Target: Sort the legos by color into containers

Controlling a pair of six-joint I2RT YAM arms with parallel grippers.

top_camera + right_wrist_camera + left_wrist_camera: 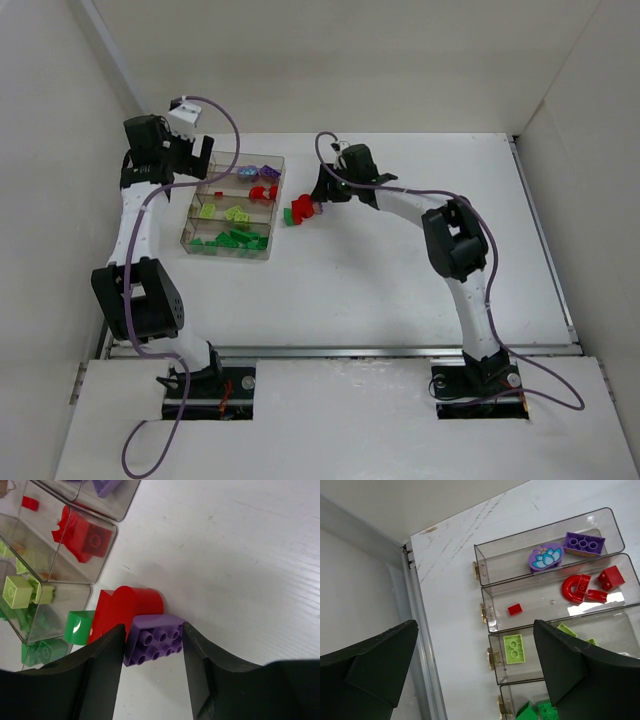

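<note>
The right tool (152,630) is closing on a purple brick (152,642), one finger on each side, and the brick lies on the desk (240,555). In the wrist view a red brick (125,610) touches it at 11 o'clock, and a green brick (77,627) is beside that at 9 o'clock. From above, the clear tray (278,205) stands at 9 o'clock of these three. It holds green legos (230,240) in the nearest compartment, then lime legos (237,213), red legos (263,192) and purple legos (270,172). The left tool (475,625) hangs at the tray's 10 o'clock corner, fully wide, and it holds nothing.

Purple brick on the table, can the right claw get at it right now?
Probably yes: the right claw straddles the purple brick, a finger on each side, nothing over it; the red brick only abuts its far edge.
</note>
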